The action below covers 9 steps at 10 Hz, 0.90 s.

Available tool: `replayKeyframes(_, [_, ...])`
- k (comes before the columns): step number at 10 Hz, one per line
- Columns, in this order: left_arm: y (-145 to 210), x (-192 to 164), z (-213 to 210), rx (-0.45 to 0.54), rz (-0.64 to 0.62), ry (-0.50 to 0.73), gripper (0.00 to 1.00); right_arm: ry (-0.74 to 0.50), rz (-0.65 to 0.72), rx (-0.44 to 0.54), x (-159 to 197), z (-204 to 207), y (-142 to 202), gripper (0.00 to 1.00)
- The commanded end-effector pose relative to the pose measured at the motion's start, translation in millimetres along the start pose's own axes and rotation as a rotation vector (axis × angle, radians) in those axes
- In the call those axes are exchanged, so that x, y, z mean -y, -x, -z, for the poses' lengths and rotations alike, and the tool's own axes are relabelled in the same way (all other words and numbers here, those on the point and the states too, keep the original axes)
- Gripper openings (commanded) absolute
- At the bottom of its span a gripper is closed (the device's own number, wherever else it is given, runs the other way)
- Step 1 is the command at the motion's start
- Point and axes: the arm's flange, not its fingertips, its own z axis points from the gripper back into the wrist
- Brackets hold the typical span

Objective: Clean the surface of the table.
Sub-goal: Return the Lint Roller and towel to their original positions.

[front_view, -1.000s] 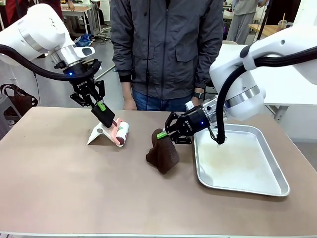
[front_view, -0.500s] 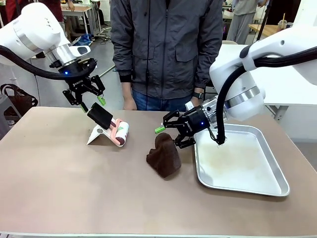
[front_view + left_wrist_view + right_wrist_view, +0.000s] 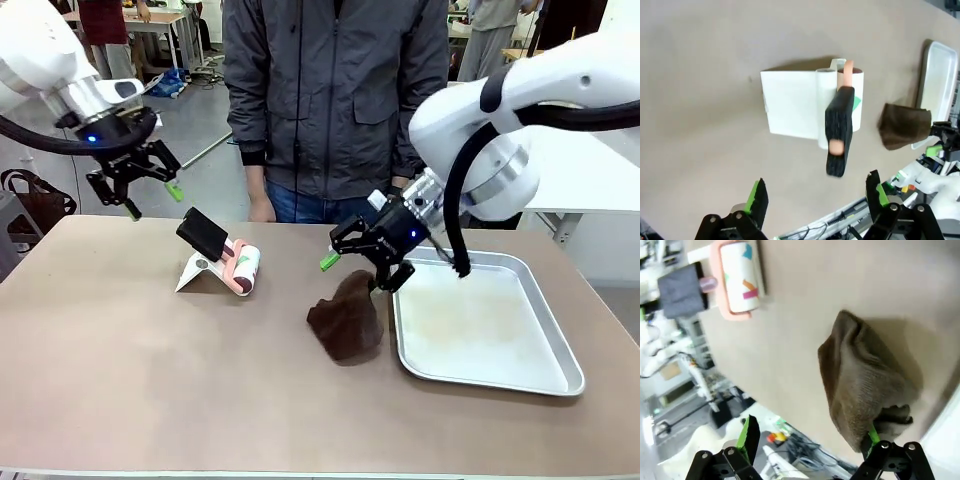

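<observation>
Table [image 3: 150,370] lay under both arms, with the left gripper [image 3: 133,188] spread wide above the lint roller [image 3: 240,268] and the right gripper [image 3: 362,268] spread wide, maybe touching the brown cloth [image 3: 347,320].

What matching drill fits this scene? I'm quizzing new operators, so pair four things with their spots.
1. cloth
2. lint roller
3. tray
4. left gripper

a. raised, open, at the table's far left corner
b. on the table's right side
c. crumpled mid-table, beside the tray
d. on a white stand

Pairs: 1-c, 2-d, 3-b, 4-a
</observation>
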Motion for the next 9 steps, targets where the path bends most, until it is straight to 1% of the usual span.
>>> replayKeyframes(1, [49.9, -9.0, -17.9, 0.036, 0.051, 0.087, 1.0, 0.227, -0.001, 0.021, -38.2, -23.7, 2.1, 1.0])
replayKeyframes(2, [77.2, -17.1, -30.5, 0.038, 0.079, 0.144, 1.0, 0.305, 0.014, 0.056, -44.7, -32.7, 4.5, 1.0])
replayKeyframes(3, [104.6, -25.0, -40.9, 0.003, 0.142, 0.211, 1.0, 0.322, 0.007, 0.082, -47.4, -41.6, 10.6, 1.0])
replayKeyframes(4, [130.2, -34.9, -49.9, 0.015, 0.191, 0.256, 1.0, 0.284, -0.016, 0.112, -46.6, -51.8, 19.4, 1.0])
replayKeyframes(5, [150.7, -46.2, -53.7, 0.018, 0.232, 0.31, 1.0, 0.209, -0.037, 0.112, -41.1, -59.0, 29.4, 1.0])
replayKeyframes(6, [171.3, -58.9, -50.9, 0.03, 0.27, 0.362, 1.0, 0.131, -0.042, 0.071, -29.6, -63.9, 41.7, 1.0])
replayKeyframes(8, [209.4, -84.6, -36.2, 0.071, 0.34, 0.499, 1.0, -0.021, -0.05, -0.015, 6.4, -77.5, 64.3, 1.0])
replayKeyframes(9, [227.4, -97.1, -28.8, 0.106, 0.351, 0.556, 1.0, -0.1, -0.08, -0.057, 26.2, -87.0, 82.6, 1.0])
